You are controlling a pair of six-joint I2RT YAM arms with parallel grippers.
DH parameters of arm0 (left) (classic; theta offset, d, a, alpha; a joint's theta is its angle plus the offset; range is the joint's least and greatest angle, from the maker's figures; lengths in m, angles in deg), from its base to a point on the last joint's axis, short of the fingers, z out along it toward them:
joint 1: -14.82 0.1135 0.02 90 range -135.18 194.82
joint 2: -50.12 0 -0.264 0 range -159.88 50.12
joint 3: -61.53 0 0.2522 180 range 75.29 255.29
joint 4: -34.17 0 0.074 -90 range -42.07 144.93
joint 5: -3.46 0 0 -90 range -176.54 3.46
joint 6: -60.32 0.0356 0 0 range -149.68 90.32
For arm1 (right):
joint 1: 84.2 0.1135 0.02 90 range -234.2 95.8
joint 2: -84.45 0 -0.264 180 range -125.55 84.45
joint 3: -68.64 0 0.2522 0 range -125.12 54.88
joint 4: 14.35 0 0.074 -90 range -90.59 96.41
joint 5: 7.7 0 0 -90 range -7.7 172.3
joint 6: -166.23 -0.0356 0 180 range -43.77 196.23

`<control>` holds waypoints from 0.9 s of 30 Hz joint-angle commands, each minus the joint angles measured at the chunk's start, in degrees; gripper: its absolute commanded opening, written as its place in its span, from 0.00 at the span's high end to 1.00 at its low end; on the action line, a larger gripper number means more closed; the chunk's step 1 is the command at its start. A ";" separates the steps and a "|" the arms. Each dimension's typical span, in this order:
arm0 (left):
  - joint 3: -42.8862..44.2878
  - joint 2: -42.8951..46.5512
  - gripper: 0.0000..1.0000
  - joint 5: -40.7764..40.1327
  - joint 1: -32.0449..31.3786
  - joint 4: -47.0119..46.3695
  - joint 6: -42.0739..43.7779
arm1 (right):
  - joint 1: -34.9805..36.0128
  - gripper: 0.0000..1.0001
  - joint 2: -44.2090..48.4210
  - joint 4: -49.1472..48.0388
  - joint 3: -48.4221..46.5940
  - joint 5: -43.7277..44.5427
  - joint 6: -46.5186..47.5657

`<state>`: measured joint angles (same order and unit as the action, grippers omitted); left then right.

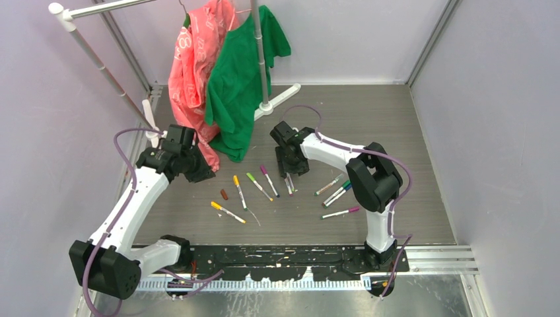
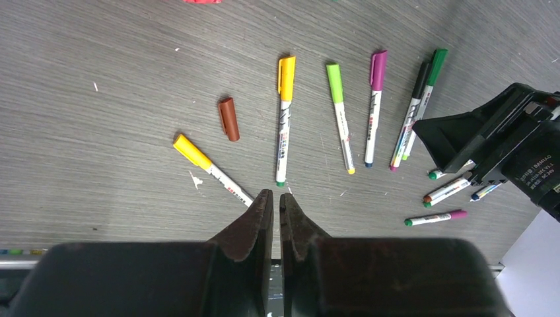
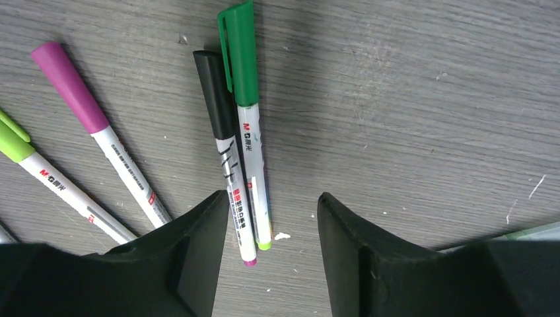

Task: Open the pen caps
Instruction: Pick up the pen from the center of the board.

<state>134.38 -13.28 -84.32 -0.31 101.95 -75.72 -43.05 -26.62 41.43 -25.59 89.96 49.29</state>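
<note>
Several capped pens fan out on the grey table (image 1: 370, 132). In the right wrist view a black cap (image 3: 212, 92) and a green cap (image 3: 239, 56) top two pens lying side by side. Their tail ends lie between the open fingers of my right gripper (image 3: 273, 218), closer to the left finger and untouched by it. Beside them lie pens with a magenta cap (image 3: 69, 86) and a light green cap (image 3: 13, 142). My left gripper (image 2: 277, 195) is shut on nothing, above the table. Ahead of it lie a loose brown cap (image 2: 228, 119), a yellow-capped pen (image 2: 211, 168) and an orange-capped pen (image 2: 284, 119).
Several more pens (image 1: 338, 194) lie right of my right gripper (image 1: 288, 173). A clothes rack pole (image 1: 263, 59) holding a pink garment (image 1: 191, 66) and a green garment (image 1: 241, 86) stands at the back, its base near the right arm. My left gripper (image 1: 206, 174) hangs beside the pink garment's hem.
</note>
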 commanded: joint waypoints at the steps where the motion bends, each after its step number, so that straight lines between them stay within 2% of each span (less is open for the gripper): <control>1: 0.41 -0.15 0.91 0.67 -0.32 -2.25 0.51 | 0.34 0.43 -0.05 -1.18 -2.92 1.44 1.56; 15: 1.10 -1.38 0.91 0.34 -0.33 -2.60 0.78 | -0.97 0.44 -0.59 -1.81 -2.35 2.94 1.98; 27: 0.60 -2.09 0.91 0.22 -0.42 -3.46 0.51 | -1.37 0.46 -2.06 -2.38 -1.28 0.51 2.28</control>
<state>134.38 -15.38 -84.34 -0.45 101.01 -75.70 -44.41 -28.10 40.14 -26.55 91.38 50.67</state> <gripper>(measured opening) 0.096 0.550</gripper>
